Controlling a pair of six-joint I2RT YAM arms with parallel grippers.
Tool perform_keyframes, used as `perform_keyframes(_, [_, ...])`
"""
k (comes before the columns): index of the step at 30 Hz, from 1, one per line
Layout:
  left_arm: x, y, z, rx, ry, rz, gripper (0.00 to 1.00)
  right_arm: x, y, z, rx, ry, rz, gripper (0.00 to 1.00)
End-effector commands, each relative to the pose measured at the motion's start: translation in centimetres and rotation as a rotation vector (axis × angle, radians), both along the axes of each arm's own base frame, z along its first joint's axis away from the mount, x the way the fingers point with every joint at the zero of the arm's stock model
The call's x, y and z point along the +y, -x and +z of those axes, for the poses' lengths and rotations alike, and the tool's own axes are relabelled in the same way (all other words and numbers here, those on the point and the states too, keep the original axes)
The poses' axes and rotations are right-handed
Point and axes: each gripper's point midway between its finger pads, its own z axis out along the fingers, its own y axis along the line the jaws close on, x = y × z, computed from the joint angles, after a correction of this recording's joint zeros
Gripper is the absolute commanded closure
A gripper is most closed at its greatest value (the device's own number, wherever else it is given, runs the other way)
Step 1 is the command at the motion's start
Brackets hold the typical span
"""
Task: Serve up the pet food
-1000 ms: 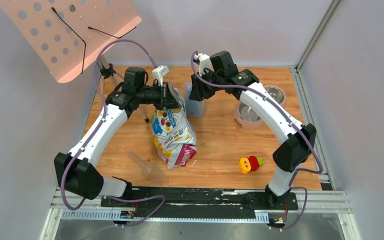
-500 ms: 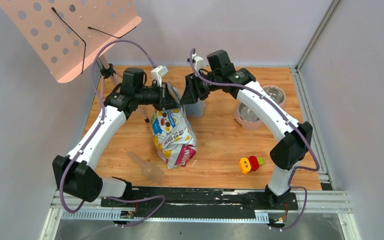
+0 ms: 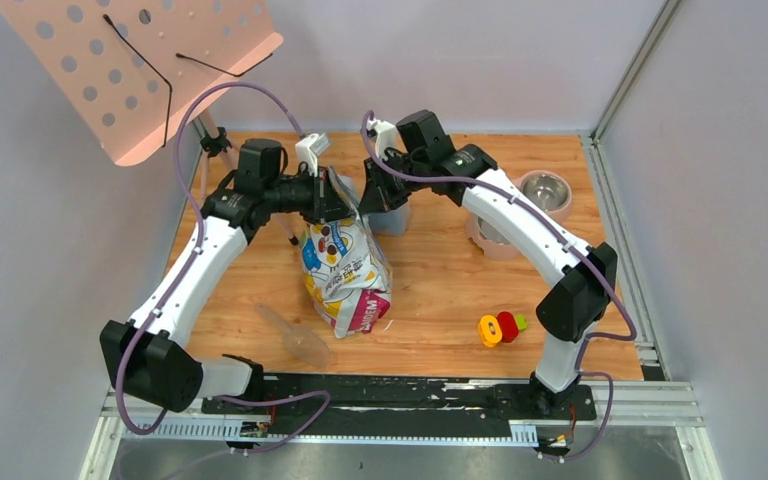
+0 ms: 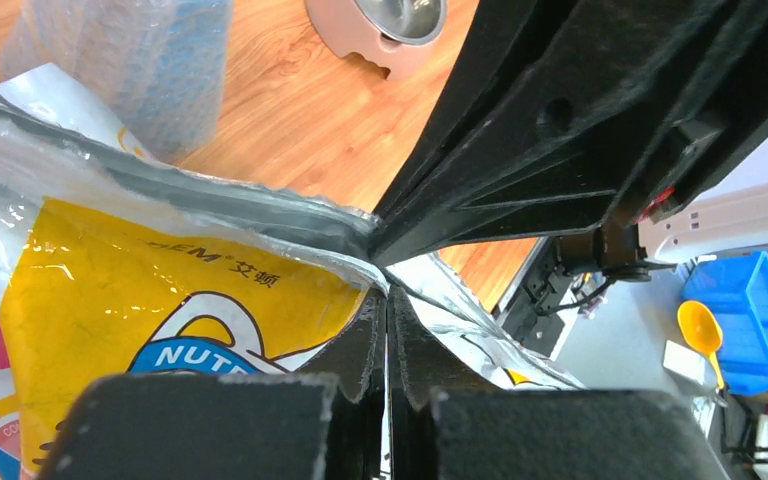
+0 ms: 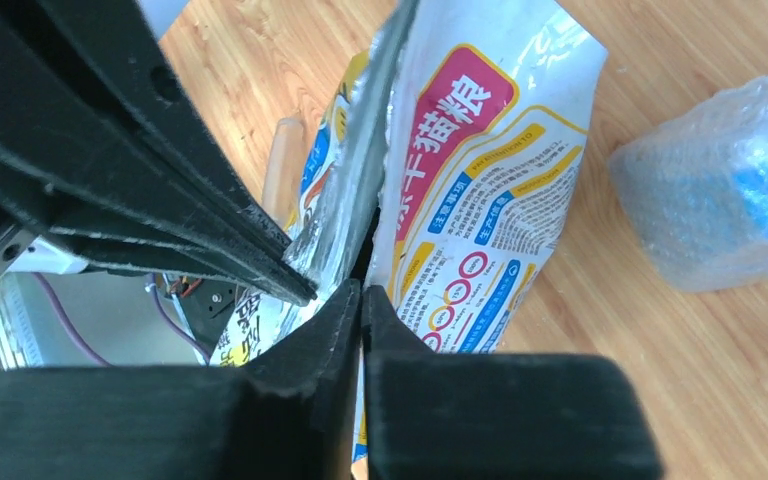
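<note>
Left hand (image 4: 387, 305) is clenched on the top edge of the bag (image 3: 348, 270), its two black fingers pressed together with the silvery film of the bag's mouth caught between them. Right hand (image 5: 361, 295) meets it from the opposite side: its fingers are nearly closed too, with only a thin line showing between them, and the wall of the bag runs into that line just beside the left hand's fingertips. Both hands thus grip opposite walls of the bag's mouth close together, and the bag stands upright on the counter (image 3: 440, 290) beneath them, yellow, white and blue with a magenta lower corner. No pet food can be seen in any view; the mouth of the bag is nearly closed and hides whatever lies within. Just behind the bag, under the right hand, stands a bubble-wrapped blue packet (image 3: 392, 217). Farther right, a pink stand (image 3: 505, 250) carries steel bowls (image 3: 546, 190), the nearer one partly covered by the right arm. A clear scoop (image 3: 295, 335) lies on the counter near the bag's lower left, and a small red, yellow and green toy (image 3: 500, 327) lies well apart to the right.
</note>
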Motion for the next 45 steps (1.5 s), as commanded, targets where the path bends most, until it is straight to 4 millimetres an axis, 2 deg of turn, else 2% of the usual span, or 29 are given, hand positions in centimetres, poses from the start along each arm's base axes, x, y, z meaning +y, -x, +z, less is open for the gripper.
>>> perform_keyframes(1, [0.5, 1.6, 3.2, -0.098, -0.011, -0.033, 1.0, -1.5, -2.7, -0.6, -0.131, 0.109, -0.129, 1.0])
perform_keyframes(2, [1.2, 1.3, 4.0, -0.143, -0.049, -0.004, 1.0, -2.0, -3.1, 0.1, -0.163, 0.117, -0.152, 1.0])
perform_keyframes(3, [1.8, 1.8, 3.6, -0.12, -0.087, 0.009, 1.0, -2.5, -3.4, 0.9, -0.196, 0.12, -0.172, 1.0])
perform_keyframes(4, [2.7, 1.6, 4.3, -0.172, -0.131, 0.032, 1.0, -3.0, -3.4, 2.3, -0.235, 0.11, -0.186, 1.0])
perform_keyframes(5, [3.3, 2.2, 4.0, -0.152, -0.169, 0.042, 1.0, -3.4, -3.5, 3.3, -0.267, 0.104, -0.195, 1.0])
perform_keyframes(8, [5.1, 3.1, 5.7, -0.247, -0.259, 0.042, 1.0, -4.4, -3.4, 5.5, -0.339, 0.091, -0.213, 1.0])
perform_keyframes(11, [6.4, 3.4, 7.9, -0.386, -0.329, 0.034, 1.0, -4.8, -3.6, 6.7, -0.382, 0.081, -0.229, 1.0])
perform_keyframes(15, [8.6, 3.3, 9.6, -0.511, -0.446, 0.053, 1.0, -4.8, -4.3, 8.0, -0.422, 0.068, -0.252, 1.0])
perform_keyframes(21, [10.4, 3.4, 9.4, -0.548, -0.553, 0.064, 1.0, -4.3, -4.7, 10.0, -0.446, 0.025, -0.262, 1.0])
perform_keyframes(23, [9.9, 3.5, 9.8, -0.543, -0.513, 0.07, 1.0, -3.9, -4.3, 10.3, -0.434, 0.004, -0.244, 1.0])
perform_keyframes(24, [9.4, 3.6, 9.8, -0.522, -0.481, 0.074, 0.94, -3.7, -4.2, 10.3, -0.428, -0.003, -0.237, 1.0])
perform_keyframes(25, [8.6, 3.5, 10.0, -0.51, -0.44, 0.058, 0.69, -3.5, -4.2, 10.1, -0.417, -0.005, -0.233, 1.0])
perform_keyframes(27, [7.6, 3.0, 10.0, -0.446, -0.372, 0.085, 0.44, -3.3, -4.1, 9.8, -0.402, -0.007, -0.229, 1.0])
perform_keyframes(29, [7.1, 1.8, 9.7, -0.364, -0.333, 0.143, 0.37, -3.1, -4.1, 9.7, -0.395, -0.011, -0.226, 1.0])
perform_keyframes(33, [5.6, -0.3, 9.2, -0.233, -0.289, 0.178, 0.33, -3.0, -4.3, 9.7, -0.394, -0.009, -0.233, 1.0])
perform_keyframes(36, [5.1, -1.3, 7.8, -0.154, -0.306, 0.201, 0.35, -3.0, -4.5, 9.9, -0.398, -0.013, -0.241, 1.0])
perform_keyframes(41, [3.4, -0.3, 3.9, -0.035, -0.347, 0.098, 0.4, -3.1, -5.0, 10.6, -0.419, -0.013, -0.267, 1.0])
perform_keyframes(45, [4.6, -0.1, 1.2, -0.005, -0.468, 0.082, 0.49, -3.4, -5.1, 11.3, -0.446, -0.015, -0.279, 1.0])
